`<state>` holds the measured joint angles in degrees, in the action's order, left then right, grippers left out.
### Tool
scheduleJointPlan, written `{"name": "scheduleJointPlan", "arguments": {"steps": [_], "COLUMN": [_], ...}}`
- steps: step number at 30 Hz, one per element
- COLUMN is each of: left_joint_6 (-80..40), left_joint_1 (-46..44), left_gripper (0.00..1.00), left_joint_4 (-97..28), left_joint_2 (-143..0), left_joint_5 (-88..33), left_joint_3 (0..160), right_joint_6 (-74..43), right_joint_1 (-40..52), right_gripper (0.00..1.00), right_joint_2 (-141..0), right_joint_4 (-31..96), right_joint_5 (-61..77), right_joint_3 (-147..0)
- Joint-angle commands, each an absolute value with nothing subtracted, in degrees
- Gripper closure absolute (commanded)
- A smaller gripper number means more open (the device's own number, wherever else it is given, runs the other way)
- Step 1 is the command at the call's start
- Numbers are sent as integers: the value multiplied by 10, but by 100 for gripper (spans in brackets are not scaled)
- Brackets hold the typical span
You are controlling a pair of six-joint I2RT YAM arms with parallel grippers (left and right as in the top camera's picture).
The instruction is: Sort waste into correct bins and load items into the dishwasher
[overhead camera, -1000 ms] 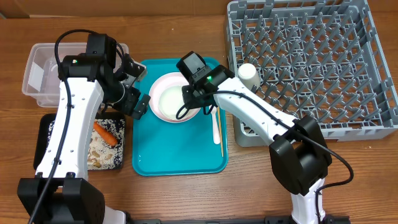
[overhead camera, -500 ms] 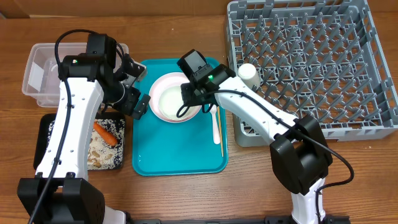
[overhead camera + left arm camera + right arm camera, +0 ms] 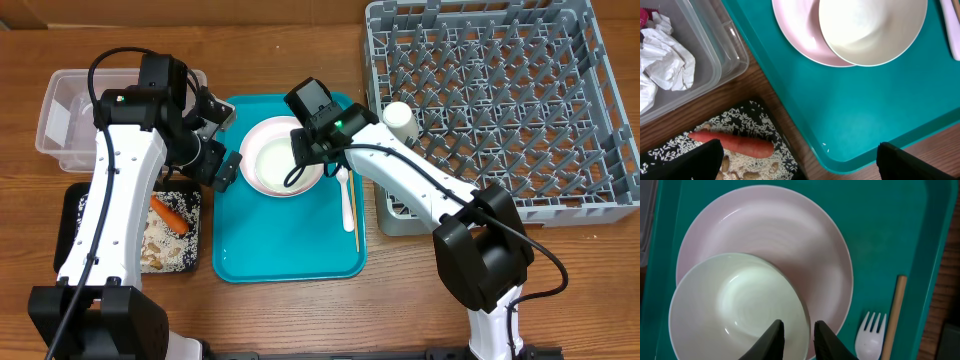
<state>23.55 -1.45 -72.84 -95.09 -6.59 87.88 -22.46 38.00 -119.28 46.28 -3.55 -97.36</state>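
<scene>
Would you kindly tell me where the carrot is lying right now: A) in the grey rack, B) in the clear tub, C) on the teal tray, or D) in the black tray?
D: the carrot lies on scattered rice in the black tray.

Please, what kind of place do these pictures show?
Probably a robot test bench staged as a dish-clearing station, not a real kitchen: a wooden table, a large grey plastic peg rack, and a flat teal plastic tray carrying a round pale-pink plate.
</scene>
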Motion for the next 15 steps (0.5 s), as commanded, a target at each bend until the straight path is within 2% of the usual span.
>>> {"name": "scheduleJointPlan", "arguments": {"steps": [1,15], "left_joint_6": [236,236], "left_joint_1": [-12,-12], "left_gripper": [0,0], "left_joint_4": [-728,-728], "left_joint_2": [-944,-944], "left_joint_5": [-64,-64], "left_joint_3": [886,886], "right_joint_6": [-225,-225], "right_joint_1": [379,379], "right_gripper": [76,76], "right_joint_2": [-1197,-1197], "right_joint_4": [450,434], "right_joint_5": [-52,-51], "right_joint_3": [-957,-937]}}
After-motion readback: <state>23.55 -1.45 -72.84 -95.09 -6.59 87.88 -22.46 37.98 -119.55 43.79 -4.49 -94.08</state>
